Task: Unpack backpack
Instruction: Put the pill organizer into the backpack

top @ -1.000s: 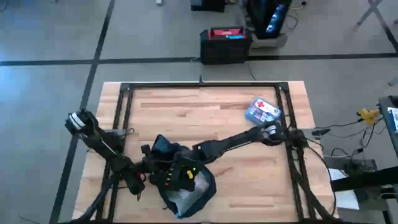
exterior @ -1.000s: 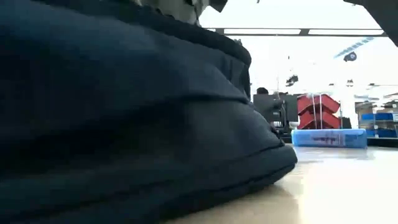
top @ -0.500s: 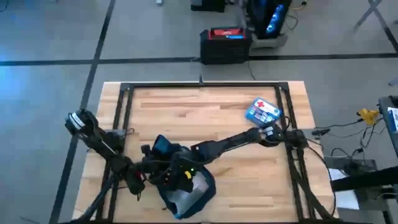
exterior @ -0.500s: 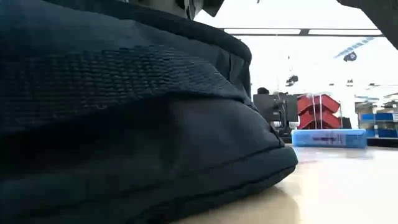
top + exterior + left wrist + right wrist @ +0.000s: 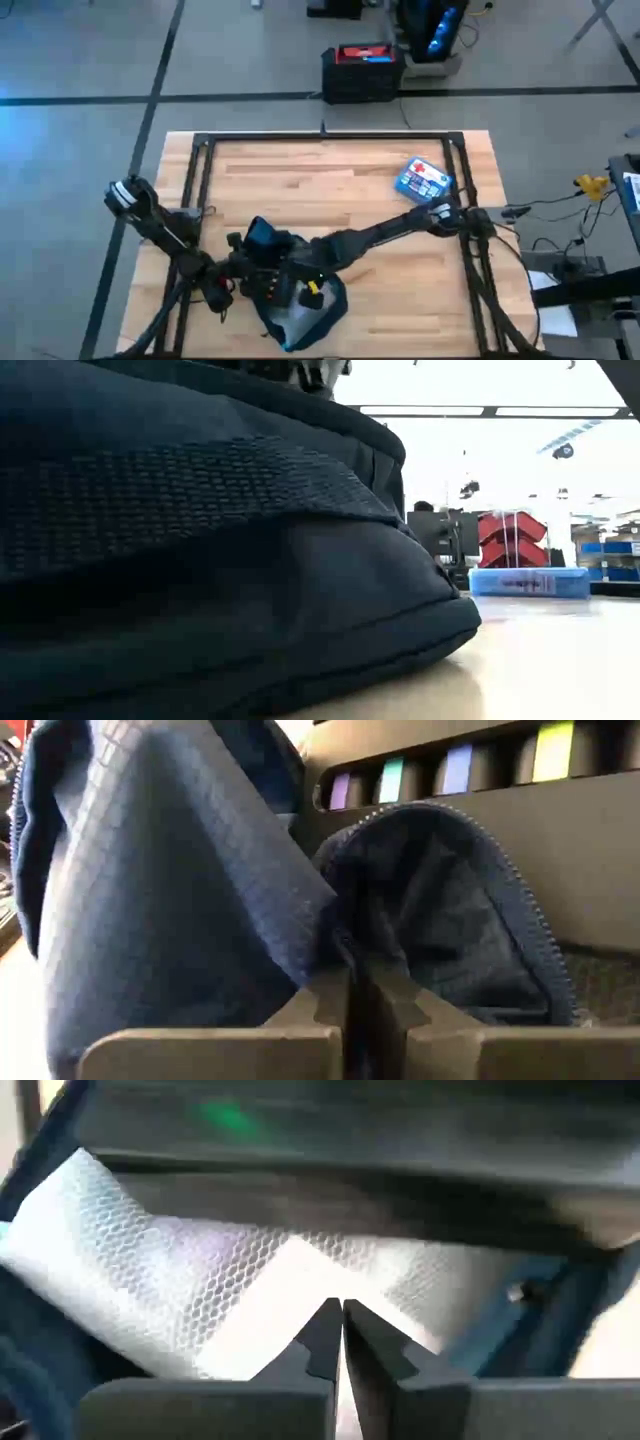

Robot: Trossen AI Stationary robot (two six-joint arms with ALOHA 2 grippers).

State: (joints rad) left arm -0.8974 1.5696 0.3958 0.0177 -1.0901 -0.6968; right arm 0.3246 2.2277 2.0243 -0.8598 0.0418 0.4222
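**Both tools buried in the backpack at the front of the counter**

From the high view: the backpack (image 5: 290, 300) is slumped near the front edge of the counter (image 5: 300, 180), a bit left of the middle, with its mouth gaping and some pale lining or contents showing at the front end. The left tool (image 5: 243, 275) comes in from the left edge and sits right at the bag's left rim. The right arm stretches diagonally across from the right edge, and the right tool (image 5: 305, 292) is down over the open mouth. There's a small blue and white box (image 5: 424, 179) well apart from all that, up near the back-right corner. Beyond the back edge, a dark crate (image 5: 362, 70) with a red top sits on the floor.

Low view is basically all backpack (image 5: 200, 550): dark navy fabric with a woven strap band across it, sitting flat on the counter (image 5: 540, 660). The box (image 5: 530, 582) shows far off to the side, red bins (image 5: 512, 538) in the room behind it.

Left wrist view: the left tool (image 5: 358, 990) is clenched, fingertips pressed together with a fold of the navy fabric (image 5: 170, 900) pinched between them, right by the zipper edge (image 5: 520, 890).

Right wrist view: the right tool (image 5: 337, 1325) is closed tight too, tips meeting against a clear honeycomb-textured plastic pouch (image 5: 200, 1270) inside the bag. Can't honestly tell whether it actually has hold of the plastic or is just touching it.
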